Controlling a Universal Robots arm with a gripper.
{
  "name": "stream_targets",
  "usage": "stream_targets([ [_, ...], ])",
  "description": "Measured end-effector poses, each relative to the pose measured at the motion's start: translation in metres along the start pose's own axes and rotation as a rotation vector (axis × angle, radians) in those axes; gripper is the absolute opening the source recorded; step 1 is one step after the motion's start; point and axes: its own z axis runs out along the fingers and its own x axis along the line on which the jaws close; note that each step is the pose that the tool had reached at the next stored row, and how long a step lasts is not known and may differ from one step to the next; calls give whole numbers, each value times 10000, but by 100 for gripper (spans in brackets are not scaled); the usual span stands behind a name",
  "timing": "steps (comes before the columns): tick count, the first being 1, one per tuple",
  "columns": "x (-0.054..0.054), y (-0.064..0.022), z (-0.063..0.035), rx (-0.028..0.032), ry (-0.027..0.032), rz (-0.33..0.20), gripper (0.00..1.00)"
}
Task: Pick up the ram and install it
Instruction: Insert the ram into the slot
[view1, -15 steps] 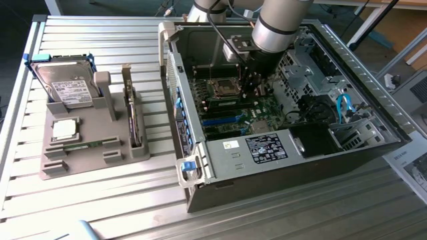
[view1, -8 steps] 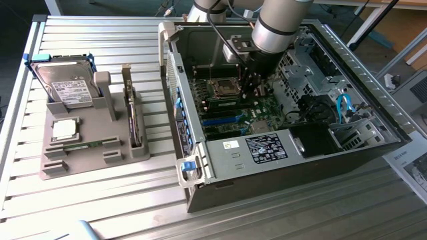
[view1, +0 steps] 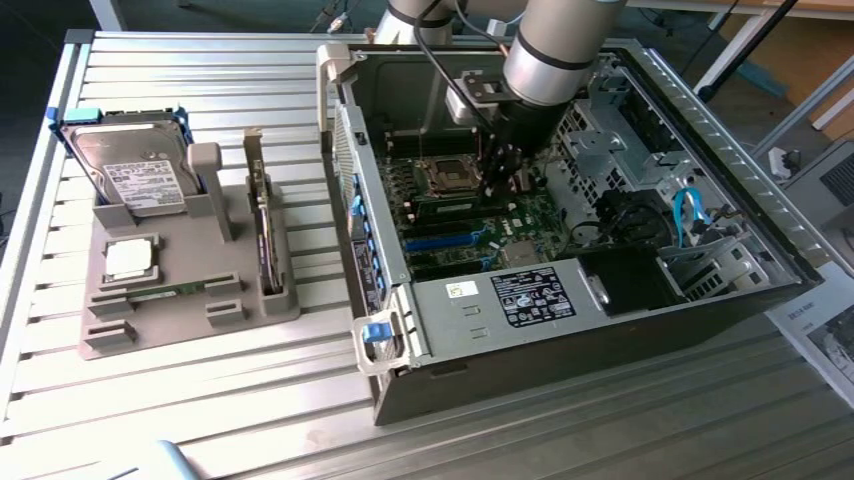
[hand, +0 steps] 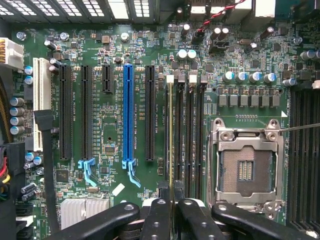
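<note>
gripper (hand: 170, 194) inside open computer case (view1: 454, 370), jaws pinching ram (hand: 170, 130) edge-on; lined up with end one of memory slots (hand: 189, 135) beside processor socket (hand: 245, 170); seated or not, cannot tell

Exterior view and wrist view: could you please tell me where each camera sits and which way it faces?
Exterior view: above and beside the table, looking down into the open case; the arm and gripper show.
Wrist view: on the wrist, facing along the gripper at the motherboard; its fingers, shut on the ram, show.
Shared: the gripper, motherboard and socket.
</note>
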Motion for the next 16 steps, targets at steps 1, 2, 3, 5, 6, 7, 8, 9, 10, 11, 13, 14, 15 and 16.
stream_targets([
  [1, -1, 0, -7, -3, 11, 0, 12],
  [2, -1, 0, -14, -7, 25, 1, 12],
  [3, -1, 0, -17, -7, 37, 0, 12],
  [5, -1, 1, -17, -8, 41, 1, 12],
  [6, -1, 1, -17, -8, 43, 1, 12],
  [7, -1, 1, -18, -8, 43, 3, 12],
  [8, -1, 0, -18, -7, 43, 16, 12],
  [9, -1, 0, -18, -7, 43, 38, 12],
  [10, -1, 1, -17, -7, 42, 55, 12],
  [11, -1, 0, -18, -7, 42, 64, 12],
  [13, -2, 0, -17, -7, 41, 75, 12],
  [14, -1, 1, -17, -7, 42, 79, 12],
  [15, -2, 0, -17, -7, 41, 80, 12],
  [16, -1, 1, -17, -7, 42, 80, 12],
])
